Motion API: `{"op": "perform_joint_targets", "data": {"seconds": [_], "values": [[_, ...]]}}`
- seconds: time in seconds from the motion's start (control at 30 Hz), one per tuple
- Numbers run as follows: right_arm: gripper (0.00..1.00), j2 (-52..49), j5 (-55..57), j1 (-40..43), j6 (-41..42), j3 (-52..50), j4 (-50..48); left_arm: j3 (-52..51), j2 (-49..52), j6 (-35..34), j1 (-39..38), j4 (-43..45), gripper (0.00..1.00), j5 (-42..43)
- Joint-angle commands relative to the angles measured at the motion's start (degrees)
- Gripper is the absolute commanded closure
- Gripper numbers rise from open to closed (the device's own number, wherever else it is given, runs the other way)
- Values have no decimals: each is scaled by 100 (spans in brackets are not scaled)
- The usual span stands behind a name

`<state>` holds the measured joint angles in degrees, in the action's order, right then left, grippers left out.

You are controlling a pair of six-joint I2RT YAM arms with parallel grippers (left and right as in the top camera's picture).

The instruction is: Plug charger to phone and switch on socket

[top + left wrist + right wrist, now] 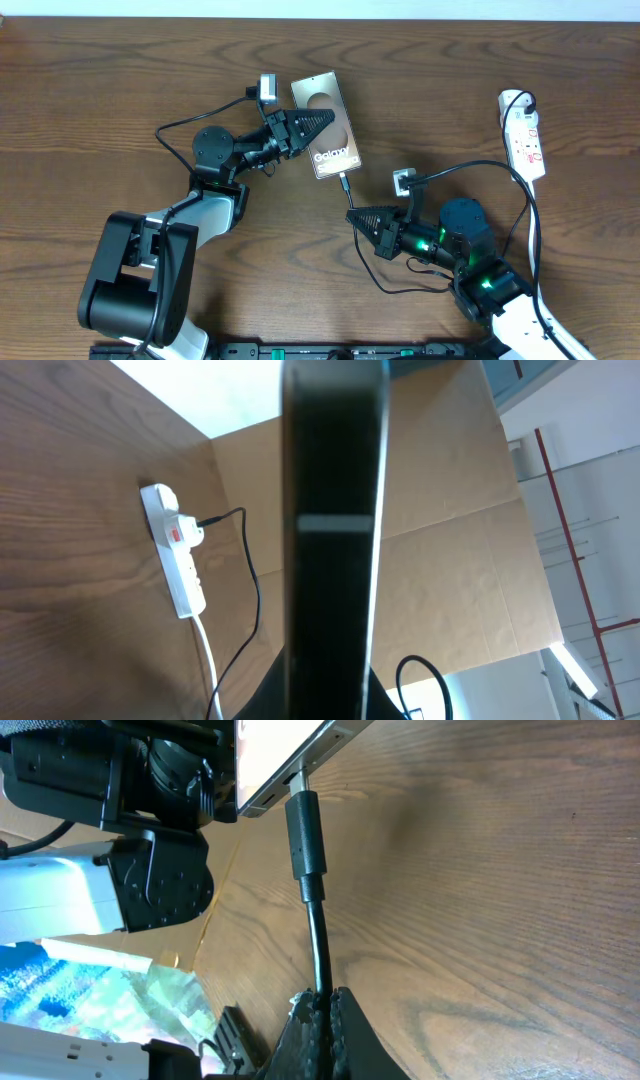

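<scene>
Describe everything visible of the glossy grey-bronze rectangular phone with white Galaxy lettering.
The flat, glossy grey-bronze phone shows an oval mark and white "Galaxy" lettering, that face up, angled over the brown wooden table. The left gripper is shut on one long side. The black charger plug meets the port in its lower edge, not fully seated. It is lifted clear of the table.

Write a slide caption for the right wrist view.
Close-up: right tool shut on the charger cable, its plug tip at the edge port of the phone.
</scene>
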<state>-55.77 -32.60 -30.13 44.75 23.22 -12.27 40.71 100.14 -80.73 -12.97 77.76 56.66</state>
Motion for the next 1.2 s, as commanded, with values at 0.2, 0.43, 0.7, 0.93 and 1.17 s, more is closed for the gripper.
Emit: {"op": "perform_joint_targets", "data": {"seconds": [0.2,0.43,0.7,0.93,1.17], "values": [[99,-11,9,55,111,111,-55,63,-79,98,-24,83,93,9],[99,-13,9,57,175,111,-74,63,-79,122,-72,79,93,-61],[99,-13,9,55,197,111,-125,63,-79,122,-72,81,93,-98],[99,-13,9,42,260,111,-125,63,-79,120,-105,79,93,-212],[99,-28,13,42,258,111,-127,63,-79,118,-127,81,92,-208]]}}
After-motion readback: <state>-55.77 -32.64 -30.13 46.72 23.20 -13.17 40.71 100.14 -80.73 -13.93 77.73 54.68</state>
